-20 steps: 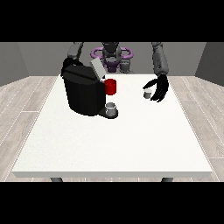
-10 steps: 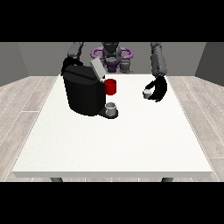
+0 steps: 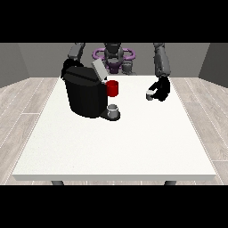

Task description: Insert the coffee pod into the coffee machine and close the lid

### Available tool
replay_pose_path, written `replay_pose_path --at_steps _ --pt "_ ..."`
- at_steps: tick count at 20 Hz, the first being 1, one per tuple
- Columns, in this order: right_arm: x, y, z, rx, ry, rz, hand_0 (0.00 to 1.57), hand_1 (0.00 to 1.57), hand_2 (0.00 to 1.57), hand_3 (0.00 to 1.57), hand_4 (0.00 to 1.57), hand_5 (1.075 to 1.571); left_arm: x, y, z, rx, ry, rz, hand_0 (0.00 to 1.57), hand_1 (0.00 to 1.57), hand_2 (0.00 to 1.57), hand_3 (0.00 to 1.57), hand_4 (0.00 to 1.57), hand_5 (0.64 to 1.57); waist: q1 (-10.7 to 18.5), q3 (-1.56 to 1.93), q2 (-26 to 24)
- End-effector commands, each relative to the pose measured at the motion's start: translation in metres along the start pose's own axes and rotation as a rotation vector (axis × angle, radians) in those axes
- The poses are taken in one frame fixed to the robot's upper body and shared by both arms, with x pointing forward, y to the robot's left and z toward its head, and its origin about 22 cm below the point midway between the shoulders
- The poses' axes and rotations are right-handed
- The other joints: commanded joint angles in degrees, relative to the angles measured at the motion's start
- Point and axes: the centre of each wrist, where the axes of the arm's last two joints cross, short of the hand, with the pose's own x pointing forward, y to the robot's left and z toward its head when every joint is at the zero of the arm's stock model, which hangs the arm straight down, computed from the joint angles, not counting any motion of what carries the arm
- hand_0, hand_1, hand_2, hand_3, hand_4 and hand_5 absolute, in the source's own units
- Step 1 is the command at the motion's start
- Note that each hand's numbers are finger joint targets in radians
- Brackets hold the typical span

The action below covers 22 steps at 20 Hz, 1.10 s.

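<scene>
The coffee machine (image 3: 84,95) stands on the table (image 3: 116,147) toward the view's left and far side, its lid (image 3: 99,70) tilted up at its top. A cup (image 3: 114,109) sits on the machine's base at its right, below the red pod holder. Well to the right, the hand at the view's right (image 3: 161,90) is over the table, a coffee pod (image 3: 150,95) at its fingers.

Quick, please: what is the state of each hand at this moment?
Hand at the view's right: closed around the coffee pod.
Hand at the view's left: behind the coffee machine, cannot be told.
</scene>
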Motion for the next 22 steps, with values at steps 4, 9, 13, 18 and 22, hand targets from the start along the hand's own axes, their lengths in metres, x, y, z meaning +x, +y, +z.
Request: replay_pose_path --at_steps 4,9,13,18,22 --pt "-0.023 -0.006 0.000 -0.045 0.044 -0.002 0.00 0.00 0.00 0.00 0.43 1.571 0.044 0.026 -0.028 -0.049 -0.163 0.037 1.45 1.45 1.45 1.39 0.62 1.571 2.01 -0.03 -2.83" --pt "-0.026 -0.019 0.003 -0.047 0.098 -0.022 0.00 0.00 0.00 0.00 0.46 1.571 0.044 0.055 -0.032 -0.080 -0.195 0.053 1.29 1.29 1.36 1.34 0.56 1.571 1.44 -0.04 -5.05" --pt "-0.034 -0.001 -0.004 -0.025 0.099 0.017 0.00 0.00 0.00 0.00 0.49 1.571 0.107 0.066 -0.057 -0.081 -0.258 0.010 1.23 1.23 1.32 1.29 0.57 1.571 1.88 -0.02 -5.60" --pt "-0.023 0.001 -0.013 0.013 0.060 -0.015 0.00 0.00 0.00 0.00 0.46 1.571 0.125 0.082 -0.064 -0.018 -0.264 0.023 1.25 1.25 1.33 1.29 0.56 1.571 -0.34 -0.04 -3.41" --pt "-0.012 0.016 -0.018 0.049 0.037 -0.024 0.00 0.00 0.00 0.00 0.49 1.571 0.146 0.092 -0.072 -0.024 -0.250 0.038 1.27 1.27 1.34 1.29 0.55 1.571 -1.90 -0.04 -3.55"
